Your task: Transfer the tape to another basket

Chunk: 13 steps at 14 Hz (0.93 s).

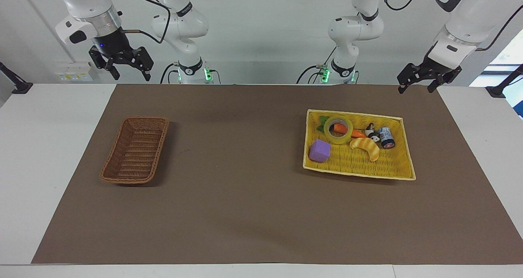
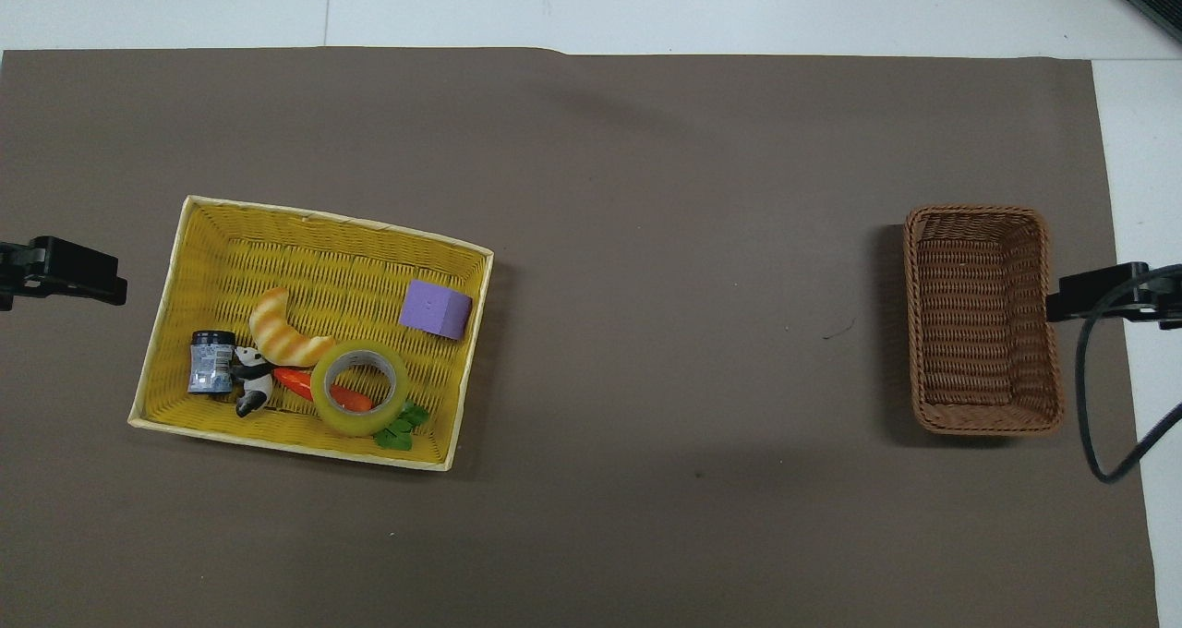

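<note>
The tape (image 1: 338, 130) is a yellow translucent roll. It lies flat in the yellow tray basket (image 1: 355, 113), over an orange carrot toy, at the edge nearer the robots. It also shows in the overhead view (image 2: 360, 390). The dark-brown wicker basket (image 1: 161, 147) stands empty toward the right arm's end of the table, and the overhead view (image 2: 979, 212) shows it too. My left gripper (image 1: 415, 89) hangs open and empty above the middle of the mat's edge at the left arm's end, beside the tray. My right gripper (image 1: 130, 75) hangs open and empty, high above the mat edge by the brown basket.
The yellow tray (image 2: 332, 220) also holds a purple cube (image 2: 435, 309), a croissant toy (image 2: 282, 332), a panda figure (image 2: 251, 383) and a small dark jar (image 2: 211, 362). A brown mat (image 1: 245, 180) covers the table between the two baskets.
</note>
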Each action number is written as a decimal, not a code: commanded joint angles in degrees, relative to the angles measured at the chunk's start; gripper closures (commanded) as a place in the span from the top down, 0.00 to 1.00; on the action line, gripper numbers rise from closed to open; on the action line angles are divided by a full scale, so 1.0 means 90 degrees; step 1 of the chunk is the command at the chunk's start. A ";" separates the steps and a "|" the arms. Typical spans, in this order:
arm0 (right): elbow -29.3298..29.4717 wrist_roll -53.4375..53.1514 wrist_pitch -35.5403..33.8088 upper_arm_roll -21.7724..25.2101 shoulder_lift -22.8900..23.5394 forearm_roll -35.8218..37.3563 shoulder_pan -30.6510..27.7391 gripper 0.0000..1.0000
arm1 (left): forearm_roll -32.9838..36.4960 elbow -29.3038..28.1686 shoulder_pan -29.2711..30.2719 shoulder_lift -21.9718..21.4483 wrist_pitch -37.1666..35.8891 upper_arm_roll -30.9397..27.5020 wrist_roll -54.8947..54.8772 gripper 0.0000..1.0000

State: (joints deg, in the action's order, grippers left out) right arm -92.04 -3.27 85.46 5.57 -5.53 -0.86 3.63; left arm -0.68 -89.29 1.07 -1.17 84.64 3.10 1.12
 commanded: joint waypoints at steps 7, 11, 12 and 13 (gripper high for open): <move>-0.0183 0.0080 -0.0071 -0.0062 -0.0166 0.0096 -0.0091 1.00 | 0.0105 -0.0020 0.0067 -0.0115 -0.0098 0.0036 -0.0223 1.00; -0.0183 0.0080 -0.0081 -0.0052 -0.0166 0.0096 -0.0091 1.00 | 0.0095 -0.0010 0.0067 -0.0105 -0.0088 0.0036 -0.0174 1.00; -0.0183 0.0080 -0.0081 -0.0052 -0.0176 0.0096 -0.0091 1.00 | 0.0086 -0.0010 0.0067 -0.0105 -0.0078 0.0036 -0.0164 1.00; -0.0193 0.0090 -0.0081 -0.0052 -0.0176 0.0086 -0.0091 1.00 | 0.0076 -0.0010 0.0067 -0.0105 -0.0049 0.0036 -0.0164 1.00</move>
State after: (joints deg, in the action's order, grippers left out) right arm -92.12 -3.27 85.17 5.57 -5.56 -0.86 3.42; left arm -0.68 -89.20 1.07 -1.41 84.64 3.08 0.15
